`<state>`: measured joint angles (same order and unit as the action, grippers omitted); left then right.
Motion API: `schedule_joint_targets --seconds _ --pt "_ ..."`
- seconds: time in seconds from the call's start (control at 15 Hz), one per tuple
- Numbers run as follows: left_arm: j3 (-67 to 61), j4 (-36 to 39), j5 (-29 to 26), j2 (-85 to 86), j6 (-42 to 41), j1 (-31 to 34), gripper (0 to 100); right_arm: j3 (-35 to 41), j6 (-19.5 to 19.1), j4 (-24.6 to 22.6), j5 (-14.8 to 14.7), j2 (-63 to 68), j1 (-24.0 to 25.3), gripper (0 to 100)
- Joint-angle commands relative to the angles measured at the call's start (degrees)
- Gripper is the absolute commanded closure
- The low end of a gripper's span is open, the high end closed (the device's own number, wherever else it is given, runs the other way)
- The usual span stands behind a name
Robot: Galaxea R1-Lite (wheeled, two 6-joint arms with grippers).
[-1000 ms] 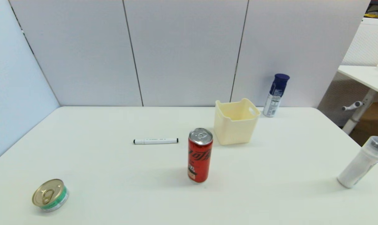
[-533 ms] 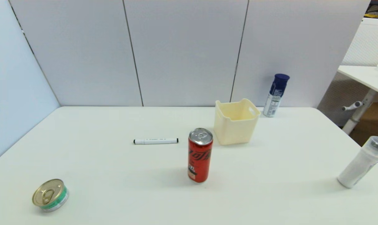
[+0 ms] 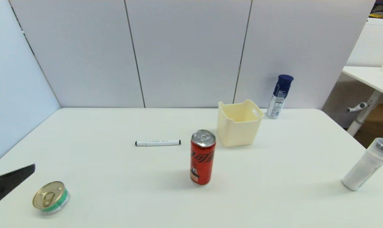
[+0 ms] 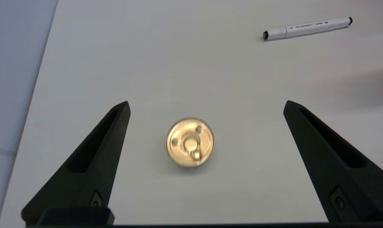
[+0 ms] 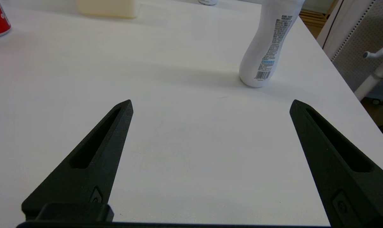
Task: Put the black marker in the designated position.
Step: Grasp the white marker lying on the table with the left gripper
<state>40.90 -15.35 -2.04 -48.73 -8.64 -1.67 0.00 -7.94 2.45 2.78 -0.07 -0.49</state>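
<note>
Newly arrived at the head view's left edge: a black finger tip of the left gripper (image 4: 206, 106), w/ nothing there half a sec ago; everything else on the white table (image 3: 121, 190) sits where it was. Seen from the left wrist cam, the gripper's two fingers are spread wide apart w/ nothing between them but air, hovering above the short gold-lidded tin (image 3: 50, 197), which shows between the fingers from above, slightly blurred. The black marker (image 3: 157, 143) lies flat on the table near its middle, lengthwise left-to-right, white barrel w/ black caps at both ends, apart from all else; it also appears in the left wrist view (image 4: 307, 28), well beyond the fingers. A red soda can (image 3: 202, 157) stands upright to the marker's right and a bit nearer the robot. Behind the can, a cream plastic bin (image 3: 239, 123) sits open-topped, w/ a blue-capped spray can (image 3: 279, 96) upright near the back wall to its right. A white bottle (image 3: 367, 164) w/ clear cap stands near the table's right edge. The right gripper (image 5: 210, 104) is out of the head view; its wrist cam shows its fingers likewise wide apart, holding nothing, low over bare table w/ the white bottle ahead of it.
</note>
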Motion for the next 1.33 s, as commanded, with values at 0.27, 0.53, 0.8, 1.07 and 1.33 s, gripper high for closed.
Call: schedule_joint_targets --seconds 0.27,0.53,0.8,1.07,1.33 --pt "33.1 -11.4 -12.1 -39.9 -14.6 -3.9 0 0.0 -0.1 0.0 0.0 0.1 0.0 0" --pt "38.6 -12.1 -22.6 -49.5 -17.1 -5.5 0 0.0 -0.1 0.0 0.0 0.1 0.0 0" --pt "41.7 -7.7 -27.1 -58.0 -18.0 -8.8 0 0.0 -0.1 0.0 0.0 0.1 0.0 0" --pt "42.1 1.6 -27.2 -66.1 -18.9 -11.5 0 0.0 -0.1 0.0 0.0 0.1 0.0 0" --pt "42.1 2.6 -29.6 -68.4 -22.1 -12.3 0 0.0 -0.1 0.0 0.0 0.1 0.0 0"
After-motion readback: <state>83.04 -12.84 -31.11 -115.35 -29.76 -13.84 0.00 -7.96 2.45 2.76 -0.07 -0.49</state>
